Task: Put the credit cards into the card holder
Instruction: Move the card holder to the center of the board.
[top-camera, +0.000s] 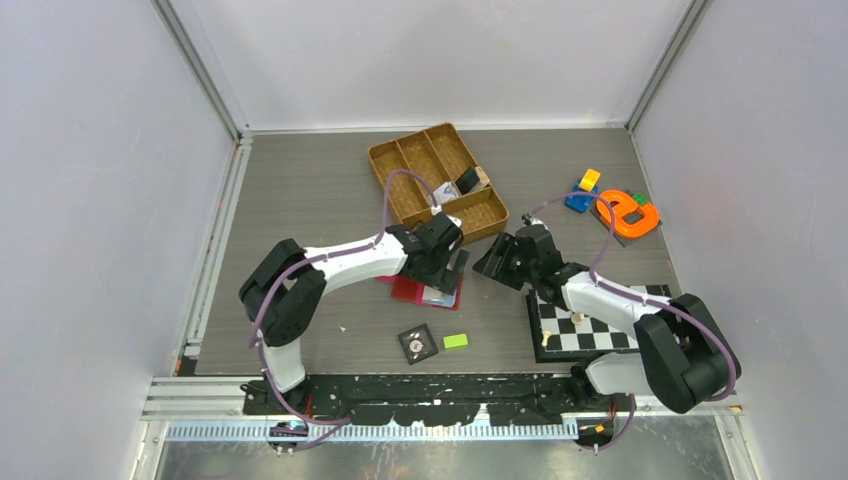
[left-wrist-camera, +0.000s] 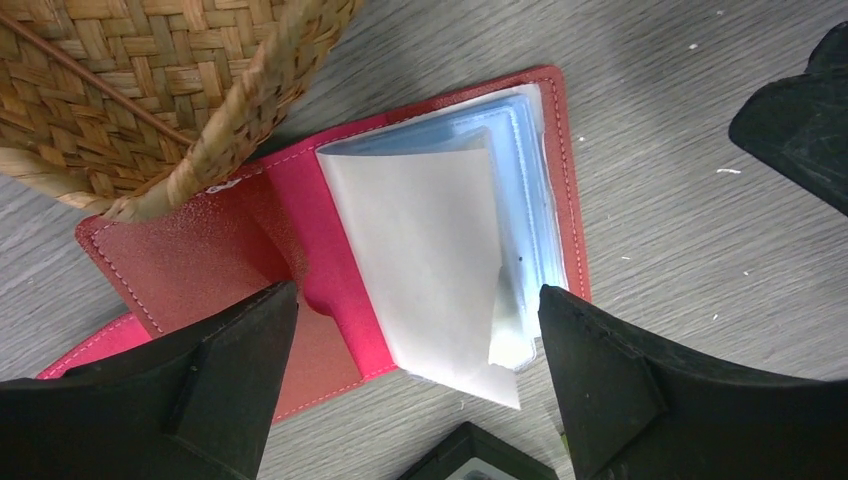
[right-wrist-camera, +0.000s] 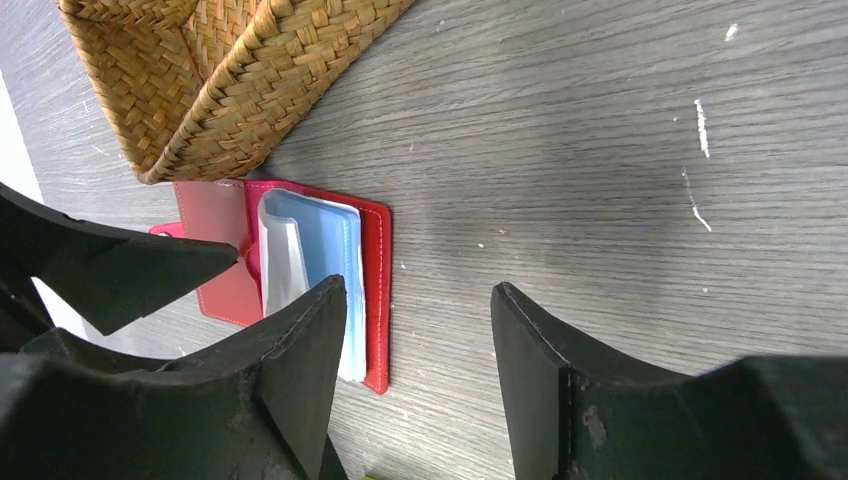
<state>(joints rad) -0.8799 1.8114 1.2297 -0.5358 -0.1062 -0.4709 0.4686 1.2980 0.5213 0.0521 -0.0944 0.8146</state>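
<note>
The red card holder (top-camera: 412, 291) lies open on the table just in front of the woven tray. In the left wrist view it (left-wrist-camera: 180, 262) shows a pink spine and a stack of clear blue-grey sleeves (left-wrist-camera: 530, 200), with one pale leaf (left-wrist-camera: 430, 250) standing up. My left gripper (top-camera: 447, 262) hovers over it, open and empty (left-wrist-camera: 420, 345). My right gripper (top-camera: 497, 262) is open and empty (right-wrist-camera: 415, 320) just right of the holder's right edge (right-wrist-camera: 378, 290). No loose credit card shows plainly. A small pale piece (top-camera: 446, 192) lies in the tray; I cannot tell what it is.
The woven brown divided tray (top-camera: 400, 165) stands behind the holder, close to both grippers (left-wrist-camera: 150, 80) (right-wrist-camera: 220, 70). A black tile with a dial (top-camera: 417, 343) and a green block (top-camera: 456, 341) lie in front. A checkerboard (top-camera: 590, 328) lies at right, with an orange piece (top-camera: 630, 214) and small blocks (top-camera: 583, 190) behind it.
</note>
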